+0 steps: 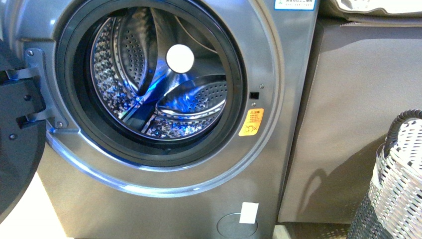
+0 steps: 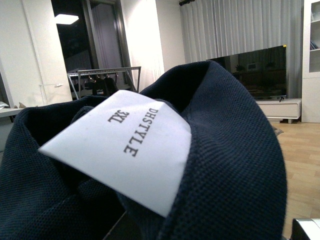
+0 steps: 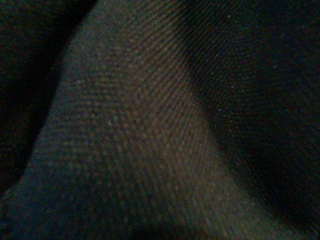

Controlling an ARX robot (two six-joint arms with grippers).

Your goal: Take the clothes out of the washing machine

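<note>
Three views are examined. From the front we see the washer (image 1: pixel 149 209) with its door (image 1: pixel 15 164) swung open to the left. The perforated drum (image 1: pixel 124 55) is lit blue and its steel walls are bare. An orange sticker (image 1: pixel 251 122) sits just right of the drum mouth, and a small white tag (image 1: pixel 249 212) hangs low on the front panel. A beige cabinet (image 1: pixel 358 124) stands against the washer's right side, and a woven basket (image 1: pixel 398 199) is near, at the far right.

In the left wrist view, the clothes (image 2: pixel 235 165) lie in dark navy folds close over the lens. A white label (image 2: pixel 130 145) reading "DHSTYLE 3XL" is turned outward. Beyond the cloth we note a rack (image 2: pixel 105 72), curtains (image 2: pixel 235 25) and a television (image 2: pixel 255 70), all well apart from it.

The right wrist view is dim, and the same dark weave (image 3: pixel 140 140) fills it edge to edge.

Neither the left gripper nor the right gripper shows in any view. We cannot tell whether either is clenched or released.
</note>
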